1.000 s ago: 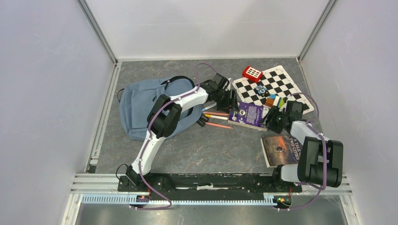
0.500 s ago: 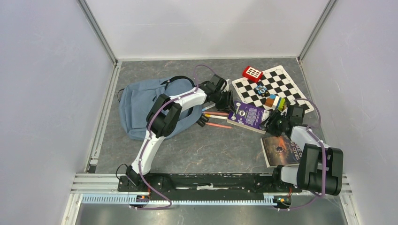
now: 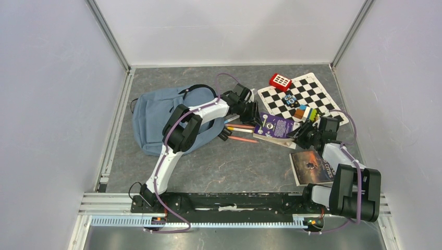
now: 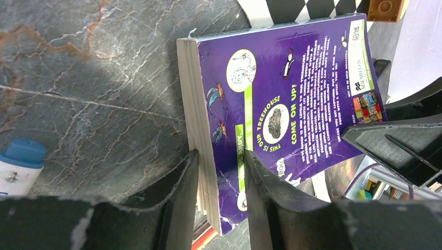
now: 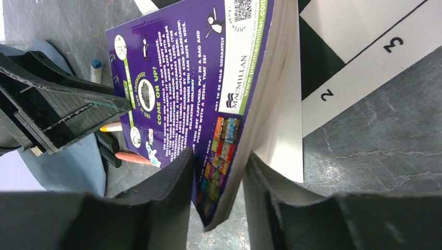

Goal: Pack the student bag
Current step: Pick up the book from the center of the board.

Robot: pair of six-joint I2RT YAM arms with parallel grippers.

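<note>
Pinching opposite edges of the purple book (image 4: 292,120), left claw (image 4: 221,161) and right claw (image 5: 219,161), grips plain only in wrist views.

Reaches far forward with the left arm (image 3: 207,109), elbow bent high, wrist turned toward the right. Pinches one end of the purple paperback (image 4: 292,88) in the left gripper (image 4: 221,156), one finger against the page edges, the other flat on the cover. Stretches the right arm (image 3: 354,187) forward and leftward, kept low. Clamps the opposite corner of the same book in the right gripper (image 5: 219,156), a finger on either face.
</note>
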